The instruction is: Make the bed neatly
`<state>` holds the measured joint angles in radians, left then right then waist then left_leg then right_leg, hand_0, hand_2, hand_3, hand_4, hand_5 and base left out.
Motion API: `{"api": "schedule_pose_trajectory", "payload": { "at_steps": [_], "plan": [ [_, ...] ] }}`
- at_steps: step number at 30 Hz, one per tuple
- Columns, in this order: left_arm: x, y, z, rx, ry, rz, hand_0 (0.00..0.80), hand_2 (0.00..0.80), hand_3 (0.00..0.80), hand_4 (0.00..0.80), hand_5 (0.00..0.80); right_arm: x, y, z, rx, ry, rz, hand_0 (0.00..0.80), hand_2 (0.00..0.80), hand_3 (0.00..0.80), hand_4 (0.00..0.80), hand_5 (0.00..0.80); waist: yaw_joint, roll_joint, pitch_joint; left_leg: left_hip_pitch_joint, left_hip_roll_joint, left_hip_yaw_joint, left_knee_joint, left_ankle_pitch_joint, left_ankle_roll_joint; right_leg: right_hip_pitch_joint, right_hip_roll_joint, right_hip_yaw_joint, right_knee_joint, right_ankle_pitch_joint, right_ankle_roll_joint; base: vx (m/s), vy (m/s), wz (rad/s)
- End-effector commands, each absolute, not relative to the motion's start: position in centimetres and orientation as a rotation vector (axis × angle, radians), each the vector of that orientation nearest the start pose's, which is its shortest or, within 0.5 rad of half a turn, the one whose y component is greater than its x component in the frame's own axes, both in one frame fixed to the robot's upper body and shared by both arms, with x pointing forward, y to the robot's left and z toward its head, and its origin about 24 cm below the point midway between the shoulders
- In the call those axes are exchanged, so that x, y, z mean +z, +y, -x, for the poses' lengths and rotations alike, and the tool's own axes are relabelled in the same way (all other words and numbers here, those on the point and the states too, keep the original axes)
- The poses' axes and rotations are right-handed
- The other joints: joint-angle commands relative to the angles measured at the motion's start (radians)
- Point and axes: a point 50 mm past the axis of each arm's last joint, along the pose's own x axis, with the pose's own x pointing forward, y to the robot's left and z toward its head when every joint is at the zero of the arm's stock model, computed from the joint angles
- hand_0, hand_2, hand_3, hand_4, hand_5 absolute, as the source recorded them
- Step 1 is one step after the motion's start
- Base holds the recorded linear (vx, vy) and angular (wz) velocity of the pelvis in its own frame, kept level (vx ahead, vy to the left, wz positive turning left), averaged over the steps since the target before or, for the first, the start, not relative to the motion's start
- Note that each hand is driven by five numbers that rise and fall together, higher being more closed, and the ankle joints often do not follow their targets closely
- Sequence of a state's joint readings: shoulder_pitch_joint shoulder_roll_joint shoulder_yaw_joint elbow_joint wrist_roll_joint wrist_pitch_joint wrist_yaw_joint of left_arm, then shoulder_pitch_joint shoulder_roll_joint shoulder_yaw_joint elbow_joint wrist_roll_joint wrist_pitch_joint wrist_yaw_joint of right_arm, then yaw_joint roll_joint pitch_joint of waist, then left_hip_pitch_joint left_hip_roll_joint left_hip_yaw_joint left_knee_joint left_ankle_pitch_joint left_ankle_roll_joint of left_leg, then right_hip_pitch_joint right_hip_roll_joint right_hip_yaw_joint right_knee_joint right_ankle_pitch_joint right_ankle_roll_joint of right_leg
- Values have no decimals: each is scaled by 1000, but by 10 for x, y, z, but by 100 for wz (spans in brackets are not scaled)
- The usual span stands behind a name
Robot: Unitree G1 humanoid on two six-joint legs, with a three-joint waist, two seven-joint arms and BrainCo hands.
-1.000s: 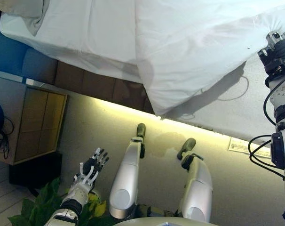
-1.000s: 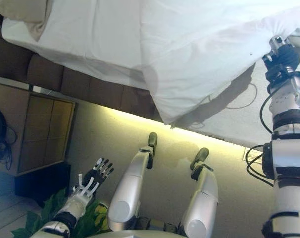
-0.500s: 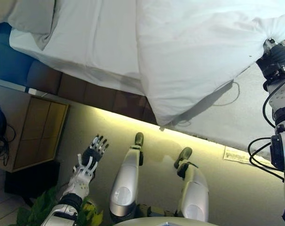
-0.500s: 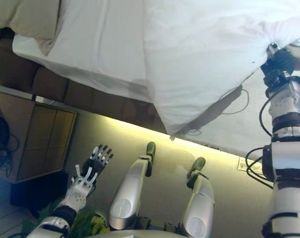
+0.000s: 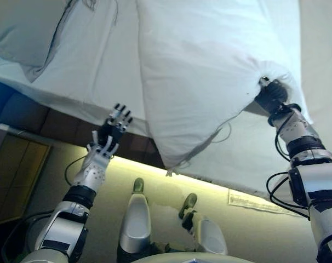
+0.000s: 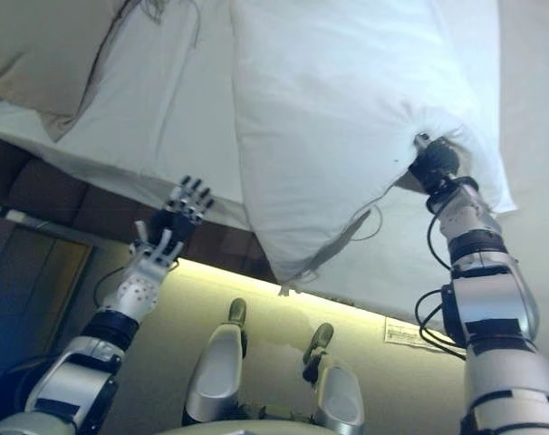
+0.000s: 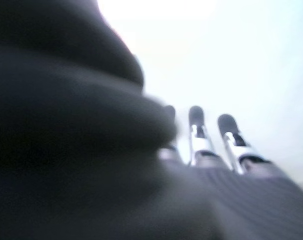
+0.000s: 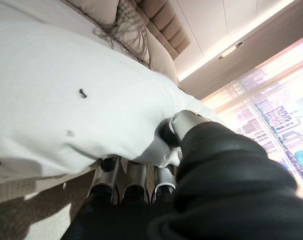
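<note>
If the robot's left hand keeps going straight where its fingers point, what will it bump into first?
Probably the white sheet along the bed's edge. The left hand is open, fingers aimed up at it, with the held duvet off to one side. Depth is hard to judge.

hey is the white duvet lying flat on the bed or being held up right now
Held up. The right hand grips a bunched edge of the duvet, whose lower corner hangs past the bed edge.

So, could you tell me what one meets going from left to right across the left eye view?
Beige pillow → left hand, fingers straight → white duvet → right hand, clenched on the white duvet's edge.
</note>
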<state>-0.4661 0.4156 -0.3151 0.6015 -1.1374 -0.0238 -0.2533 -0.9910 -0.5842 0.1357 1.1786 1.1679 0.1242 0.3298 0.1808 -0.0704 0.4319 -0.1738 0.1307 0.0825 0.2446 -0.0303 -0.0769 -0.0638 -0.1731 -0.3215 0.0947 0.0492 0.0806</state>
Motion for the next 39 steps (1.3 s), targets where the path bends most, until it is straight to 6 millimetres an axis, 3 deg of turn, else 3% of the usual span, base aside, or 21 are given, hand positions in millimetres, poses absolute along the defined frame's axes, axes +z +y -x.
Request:
{"api": "schedule_pose_trajectory", "payload": {
  "at_steps": [1, 4, 9, 16, 23, 28, 34, 39],
  "plan": [
    [5, 127, -310, -450, 396, 710, 0, 0, 0, 0, 0, 161, -265, -392, 136, -56, -590, 800, 800, 800, 800, 800, -25, 22, -201, 59, 104, -29, -187, 121, -59, 67, -59, 6, 8, -29, 74, 127, 10, -4],
    [-17, 98, -287, -545, 598, 929, 0, 0, 0, 0, 0, 151, -261, -391, 133, -21, -590, 800, 800, 800, 800, 800, -31, 21, -227, 96, 115, -14, -213, 120, -64, 95, -55, 8, -12, -28, 79, 119, -5, -5],
    [-46, 75, -247, -684, 863, 1125, 0, 0, 0, 0, 0, 139, -251, -391, 138, 16, -594, 800, 800, 800, 800, 800, -46, 11, -264, 133, 128, 9, -241, 119, -70, 123, -50, 11, -37, -26, 84, 102, -31, -2],
    [-83, 80, -193, -778, 1215, 1063, 0, 0, 0, 0, 0, 125, -239, -389, 171, 68, -599, 800, 800, 800, 800, 800, -66, 1, -283, 170, 152, 36, -247, 108, -77, 138, -39, 35, -36, -38, 85, 97, -38, -6],
    [-94, 77, -174, -745, 1392, 1024, 0, 0, 0, 0, 0, 123, -207, -391, 258, 59, -634, 800, 800, 800, 800, 800, -93, -21, -281, 185, 172, 58, -253, 103, -81, 136, -22, 67, -43, -36, 90, 37, -75, -12],
    [-88, 67, -190, -667, 1327, 1061, 0, 0, 0, 0, 0, 131, -181, -391, 318, 16, -672, 800, 800, 800, 800, 800, -117, -47, -271, 177, 188, 75, -249, 107, -86, 120, -11, 85, -46, -27, 92, -24, -116, -13],
    [-62, 48, -235, -509, 1037, 1238, 0, 0, 0, 0, 0, 129, -158, -380, 346, -3, -705, 800, 800, 800, 800, 800, -146, -68, -258, 172, 204, 86, -231, 103, -91, 114, 2, 108, -47, -23, 91, -4, -112, -10],
    [-33, 45, -278, -294, 762, 1386, 0, 0, 0, 0, 0, 122, -139, -364, 390, -18, -741, 800, 800, 800, 800, 800, -169, -91, -233, 156, 218, 82, -210, 101, -100, 108, 10, 119, -47, -17, 88, -23, -142, -4]
  ]
}}
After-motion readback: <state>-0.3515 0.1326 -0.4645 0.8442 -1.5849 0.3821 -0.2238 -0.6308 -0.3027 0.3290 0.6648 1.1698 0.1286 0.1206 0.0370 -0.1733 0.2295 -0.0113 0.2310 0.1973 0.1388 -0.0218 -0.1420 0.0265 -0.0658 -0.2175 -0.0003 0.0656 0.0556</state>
